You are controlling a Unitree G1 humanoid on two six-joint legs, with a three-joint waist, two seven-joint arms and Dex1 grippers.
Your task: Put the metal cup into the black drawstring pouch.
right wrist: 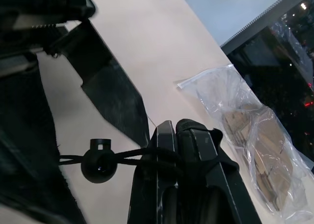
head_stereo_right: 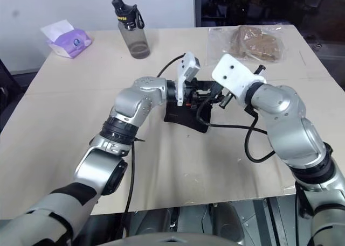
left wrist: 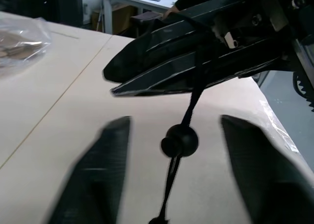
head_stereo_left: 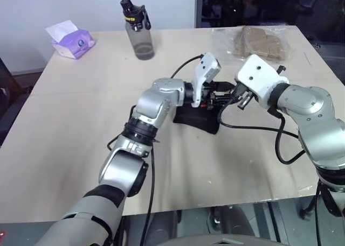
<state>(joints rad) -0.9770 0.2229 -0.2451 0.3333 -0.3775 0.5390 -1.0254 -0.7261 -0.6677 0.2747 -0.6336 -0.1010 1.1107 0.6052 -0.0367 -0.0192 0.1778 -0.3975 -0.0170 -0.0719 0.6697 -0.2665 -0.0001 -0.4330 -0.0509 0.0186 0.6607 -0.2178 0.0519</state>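
right wrist view: my right pincer (right wrist: 169, 136) is clamped on the black drawstring pouch (head_stereo_left: 197, 118)'s cord (right wrist: 130, 159); my left pincer (left wrist: 174, 155) stands apart, empty. pouch at table (head_stereo_left: 64, 127) centre, bottle (head_stereo_left: 137, 30) at eleven o'clock.

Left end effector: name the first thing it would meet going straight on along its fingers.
Probably the cord stopper hanging between its open fingers, then the right end effector just behind, shut on the cord. Depth is hard to judge.
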